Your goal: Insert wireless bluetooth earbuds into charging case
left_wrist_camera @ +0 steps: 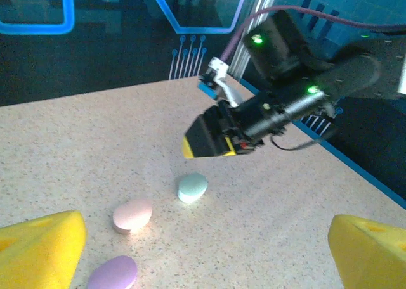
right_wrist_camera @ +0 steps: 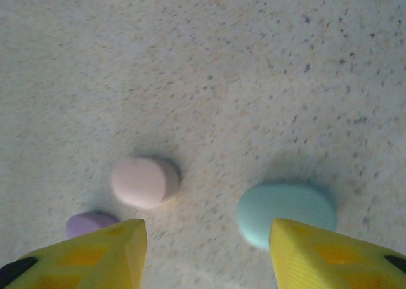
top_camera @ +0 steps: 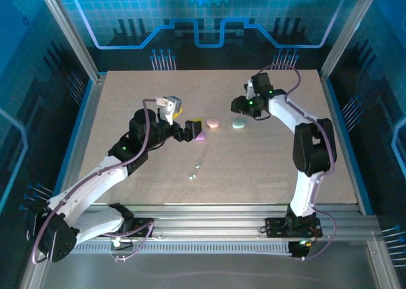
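Foremost, we enter the earbuds [top_camera: 197,165]: two tiny pale specks in the top view, loose on the table [top_camera: 127,99], one just beside the other. They lie nearer the arm bases than the cases and well apart from both grippers. They are too small for us to tell their long axis or which way they point.

Cases, three, oval, lying flat in a loose row at mid-table:
- purple case [top_camera: 200,136], leftmost, just beside the left fingertips; we cannot tell its axis from above.
- pink case [top_camera: 213,123], in the middle, long axis running left to right.
- mint case [top_camera: 238,123], rightmost, long axis also left to right, a little apart from the pink one.

Left gripper [left_wrist_camera: 203,254]: yellow-tipped jaws spread wide, nothing held. In its wrist view we see the purple case on the table between the tips, nearer the one at the picture's left.

Right gripper [right_wrist_camera: 206,251]: jaws parted, nothing held. It hangs above the table over the mint and pink cases, apart from them; in its wrist view the mint case lies by the tip at the picture's right.
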